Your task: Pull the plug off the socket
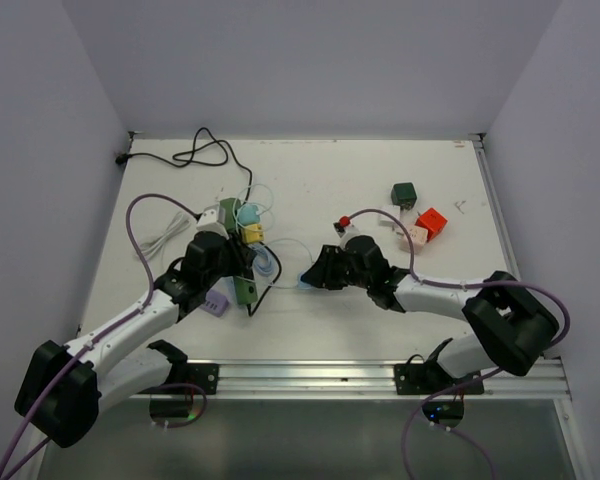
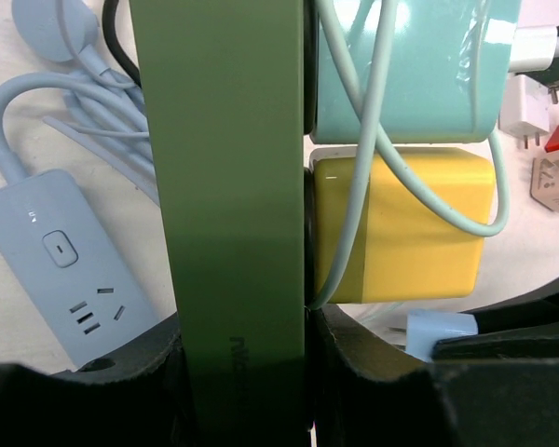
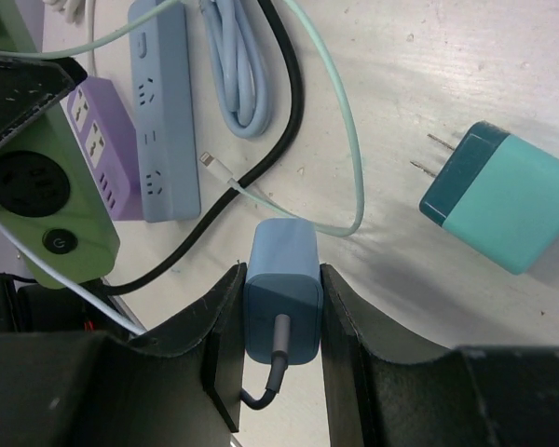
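**Blue plug off the socket; two plugs seated**

1. Socket point(image 2: 233, 205): long green strip, left of centre over the desk point(image 1: 380, 180). The left claw point(image 1: 223, 268) was clamped across it, one finger on each long side. It was raised off the desk.

2. Blue plug point(image 3: 281, 256): held in the right claw point(image 3: 279, 289), whose jaws were narrowed onto its two sides, with a grey lead leaving its rear. It stood near the socket but apart from it. The round outlet nearest the socket's end was empty.

3. Yellow plug point(image 2: 410, 233) and teal plug point(image 2: 401, 74): side by side against the socket's outlet face, and we judged both seated.

4. Sundries: light blue strip point(image 3: 163, 121) and purple strip point(image 3: 102, 140) touching each other just beside the socket. A black cord point(image 3: 289, 112) curved past them. A loose teal adapter point(image 3: 503, 196) lay alone with its prongs bare.

Progress: we judged the pull complete for the blue plug, since no part of it met the socket. What was left was setting it down and letting go of both holds. If the yellow and teal plugs were also meant, those two were not yet drawn.
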